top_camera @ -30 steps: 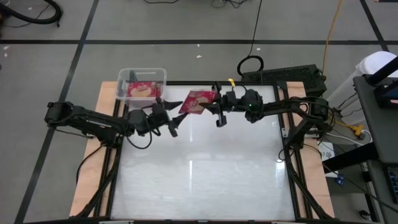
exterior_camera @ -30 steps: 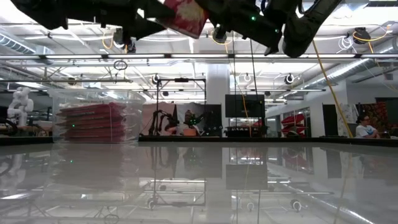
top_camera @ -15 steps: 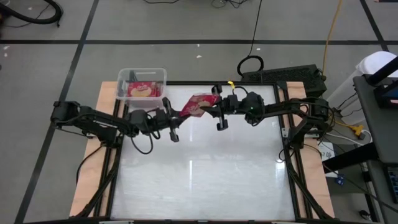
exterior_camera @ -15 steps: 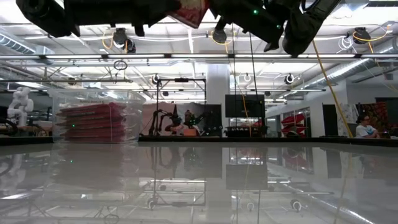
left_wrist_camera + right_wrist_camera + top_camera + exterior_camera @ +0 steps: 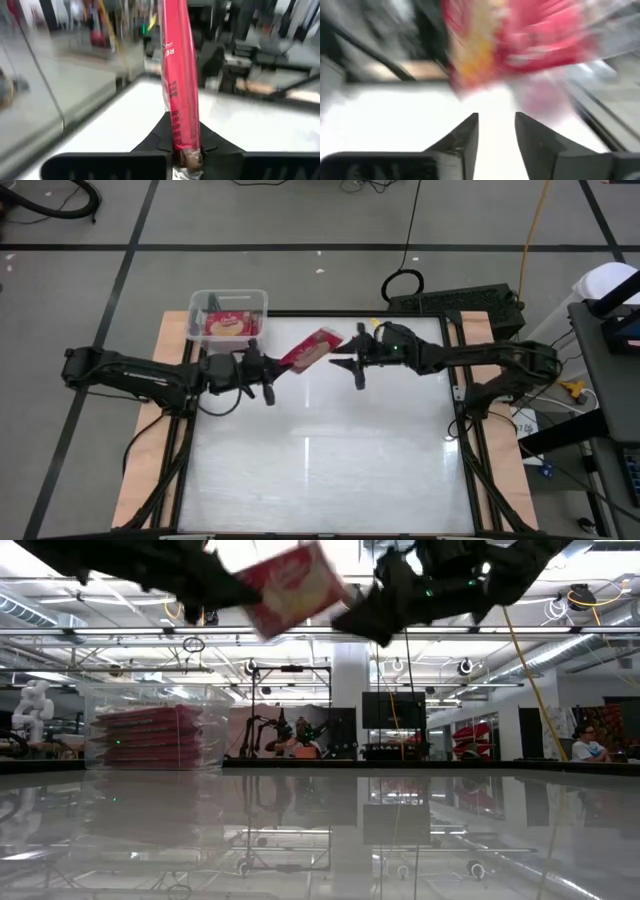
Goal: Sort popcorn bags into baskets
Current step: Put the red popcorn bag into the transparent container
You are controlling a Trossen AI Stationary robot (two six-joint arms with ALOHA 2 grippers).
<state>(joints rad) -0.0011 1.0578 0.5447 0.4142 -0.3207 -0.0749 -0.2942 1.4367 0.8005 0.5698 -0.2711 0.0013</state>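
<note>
right gripper point(image 5: 496, 131): two dark fingers at frame bottom, gap btwn them, nothing in it
popcorn bag point(image 5: 520, 42): red w/ yellow, blurred, upper centre-right, apart from fingers
table point(image 5: 385, 115): white surface, mid-left

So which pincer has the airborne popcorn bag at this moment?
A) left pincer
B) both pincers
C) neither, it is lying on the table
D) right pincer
A: the left pincer is shut on the bag's end, while the right pincer is open and apart from the bag, above the table.
</note>
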